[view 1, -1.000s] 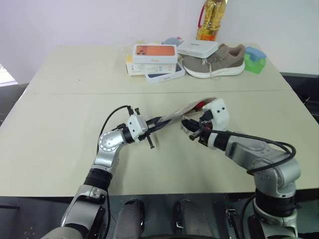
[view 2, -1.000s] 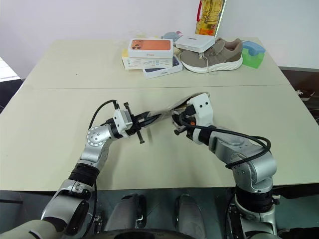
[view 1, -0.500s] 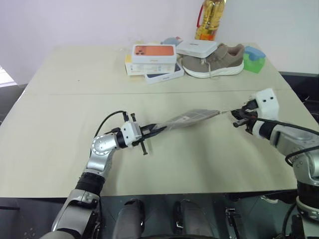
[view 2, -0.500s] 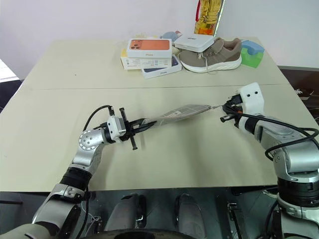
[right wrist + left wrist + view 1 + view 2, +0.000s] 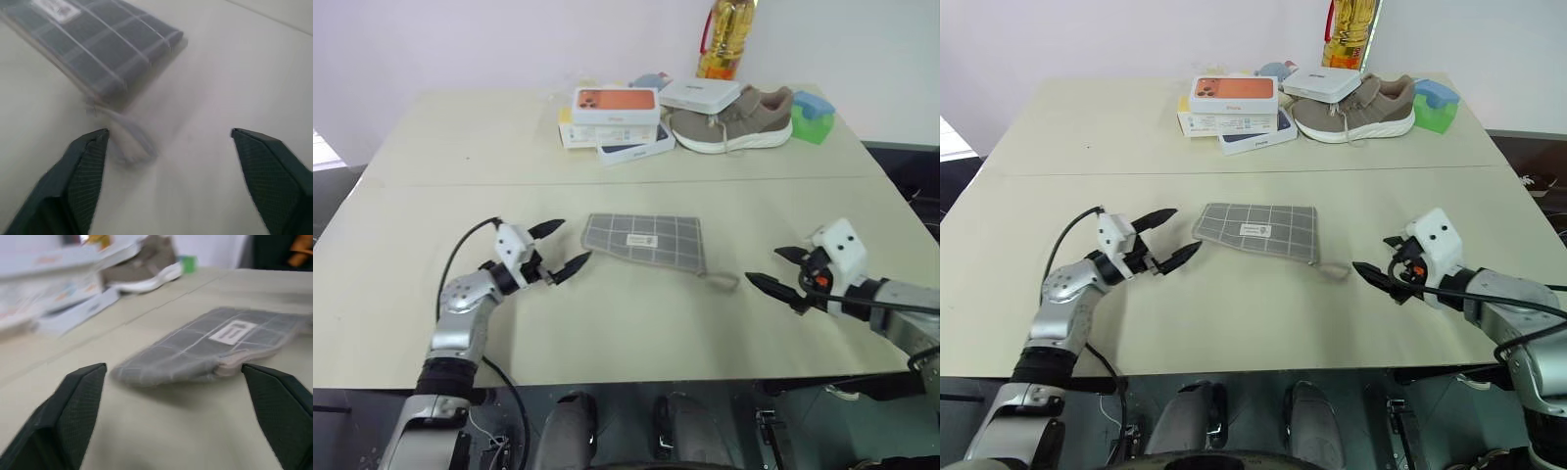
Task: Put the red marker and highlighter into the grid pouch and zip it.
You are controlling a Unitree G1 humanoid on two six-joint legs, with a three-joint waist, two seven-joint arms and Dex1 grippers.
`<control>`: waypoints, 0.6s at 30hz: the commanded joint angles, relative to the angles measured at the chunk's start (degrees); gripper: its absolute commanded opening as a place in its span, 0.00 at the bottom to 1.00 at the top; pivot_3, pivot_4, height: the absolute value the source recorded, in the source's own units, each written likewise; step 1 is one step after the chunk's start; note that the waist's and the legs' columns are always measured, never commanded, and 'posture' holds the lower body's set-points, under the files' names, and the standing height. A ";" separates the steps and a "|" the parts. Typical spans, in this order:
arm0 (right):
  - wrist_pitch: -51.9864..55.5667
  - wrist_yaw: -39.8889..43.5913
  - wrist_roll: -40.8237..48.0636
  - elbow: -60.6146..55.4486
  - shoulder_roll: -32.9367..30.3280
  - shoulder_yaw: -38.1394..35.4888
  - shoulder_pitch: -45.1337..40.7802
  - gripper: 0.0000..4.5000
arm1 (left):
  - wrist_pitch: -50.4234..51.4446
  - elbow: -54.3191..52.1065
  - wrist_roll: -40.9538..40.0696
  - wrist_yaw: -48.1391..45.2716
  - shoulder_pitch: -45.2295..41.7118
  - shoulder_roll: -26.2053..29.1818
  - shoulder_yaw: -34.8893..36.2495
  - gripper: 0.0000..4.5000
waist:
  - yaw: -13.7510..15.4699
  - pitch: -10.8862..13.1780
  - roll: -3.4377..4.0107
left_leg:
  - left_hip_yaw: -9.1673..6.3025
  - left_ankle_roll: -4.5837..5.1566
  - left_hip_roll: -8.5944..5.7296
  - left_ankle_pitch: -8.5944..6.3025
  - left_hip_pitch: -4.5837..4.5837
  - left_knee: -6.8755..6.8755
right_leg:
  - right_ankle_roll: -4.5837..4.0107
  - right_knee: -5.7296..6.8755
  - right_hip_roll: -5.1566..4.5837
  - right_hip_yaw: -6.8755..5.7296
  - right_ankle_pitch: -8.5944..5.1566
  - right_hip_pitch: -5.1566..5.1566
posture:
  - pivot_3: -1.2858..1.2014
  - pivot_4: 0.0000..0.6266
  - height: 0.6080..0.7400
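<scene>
The grid pouch is falling to the table, grey with white lines and a white label patch on top. Its zipper pull cord trails from the right end. My left gripper is open just off the pouch's left end, holding nothing. My right gripper is open to the right of the pull cord, apart from it. The left wrist view has the pouch between open fingers, at a short distance. In the right wrist view, the pouch's end and cord lie ahead. The red marker and highlighter are hidden.
At the table's far side sit stacked phone boxes, a white box, a grey shoe, a green-blue block and a yellow bottle. A seam crosses the table behind the pouch.
Both grippers were shut on the pouch's ends, holding it stretched above the table. They have opened and drawn apart, left arm leftward and right arm rightward. The pouch is now falling to the table.
</scene>
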 commanded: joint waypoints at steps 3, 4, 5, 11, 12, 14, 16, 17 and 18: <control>-6.79 -0.78 0.12 3.76 3.86 -4.27 -0.22 0.89 | 13.21 -8.24 -5.86 8.71 4.21 0.34 6.48 0.99 | -0.05 0.00 -0.04 | 0.01 0.00 0.01 0.00 0.02 0.01 | 0.00 0.00 -0.01 0.02 0.00 0.02 | 0.52 0.24 0.88; -7.67 -1.03 -0.13 4.93 4.47 -4.34 -0.45 0.89 | 14.98 -8.92 -6.16 10.78 4.72 0.21 7.56 0.99 | -0.01 0.00 -0.04 | 0.00 0.00 0.01 0.00 0.02 0.01 | 0.00 0.00 0.00 0.02 0.00 0.02 | 0.52 0.24 0.88; -8.42 -1.13 -0.31 5.68 4.84 -4.36 -0.51 0.89 | 16.31 -9.56 -6.32 12.25 5.13 0.13 8.27 0.99 | 0.00 0.00 -0.04 | 0.01 0.00 0.00 0.00 0.02 0.01 | 0.00 0.00 -0.01 0.02 0.00 0.01 | 0.52 0.24 0.88; -12.26 -0.19 -1.42 9.44 5.86 -2.93 0.67 0.89 | 24.00 -12.69 -5.97 22.74 7.65 0.48 13.44 0.99 | 0.03 0.00 -0.04 | 0.01 0.00 -0.01 0.00 0.01 0.01 | 0.00 0.00 -0.01 0.03 0.00 0.01 | 0.52 0.24 0.88; -12.73 -0.07 -1.64 9.86 5.80 -2.73 0.90 0.89 | 24.52 -12.85 -4.84 24.06 7.95 0.97 13.50 0.99 | 0.04 0.00 -0.04 | 0.01 0.00 -0.01 0.00 0.01 0.01 | 0.00 0.00 -0.01 0.03 0.00 0.01 | 0.52 0.24 0.88; -13.23 0.09 -1.69 10.24 5.75 -2.59 1.14 0.89 | 24.29 -12.98 -2.99 25.28 8.45 1.79 13.42 0.99 | 0.05 0.00 -0.03 | 0.01 0.00 -0.01 0.00 0.02 0.01 | -0.01 0.00 0.00 0.02 0.00 0.01 | 0.52 0.24 0.88; -13.31 0.11 -1.59 10.28 5.78 -2.57 1.16 0.89 | 23.65 -12.96 -2.03 24.84 8.84 2.55 13.06 0.99 | 0.04 0.00 -0.03 | 0.02 0.00 -0.01 0.00 0.02 0.01 | -0.01 0.00 0.00 0.02 0.00 0.01 | 0.52 0.24 0.88; -13.28 0.09 -1.58 10.16 5.79 -2.45 1.21 0.89 | 24.03 -13.14 -1.84 24.18 9.08 3.10 12.68 0.99 | 0.03 0.00 -0.03 | 0.02 0.00 -0.01 0.00 0.02 0.01 | -0.01 0.00 0.00 0.02 0.00 0.01 | 0.52 0.24 0.88; -13.31 0.12 -1.66 9.99 5.78 -2.24 1.32 0.89 | 24.93 -13.27 -1.75 23.83 9.25 3.63 12.38 0.99 | 0.02 0.00 -0.03 | 0.02 -0.01 -0.01 0.00 0.02 0.01 | -0.01 0.00 0.00 0.02 0.00 0.01 | 0.52 0.24 0.88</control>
